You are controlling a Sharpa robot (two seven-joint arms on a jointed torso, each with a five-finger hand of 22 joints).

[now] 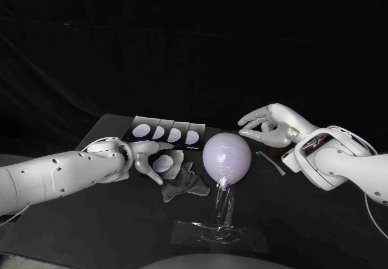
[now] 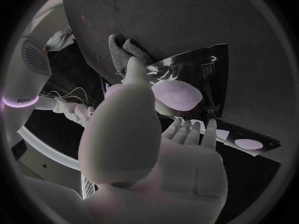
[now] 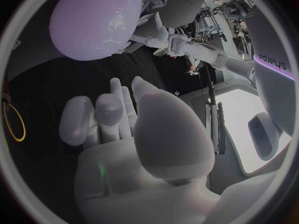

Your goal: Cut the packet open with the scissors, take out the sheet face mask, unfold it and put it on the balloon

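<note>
My left hand (image 1: pixel 148 158) is open over a dark packet (image 1: pixel 166 163) with a pale oval on it, just left of the balloon. In the left wrist view the packet (image 2: pixel 187 87) lies between the thumb and the fingers (image 2: pixel 194 133). The pale lilac balloon (image 1: pixel 226 157) stands upright on a clear stand (image 1: pixel 220 219) at the table's middle, and its top (image 3: pixel 96 20) fills part of the right wrist view. A crumpled grey sheet (image 1: pixel 184 185) lies on the table below the packet. My right hand (image 1: pixel 272 126) hovers right of the balloon with loosely curved fingers and nothing in it.
A row of several more packets (image 1: pixel 166 133) lies behind my left hand; one packet (image 2: pixel 244 140) is near its fingers. A thin cut strip (image 1: pixel 271 162) lies on the table between the balloon and my right arm.
</note>
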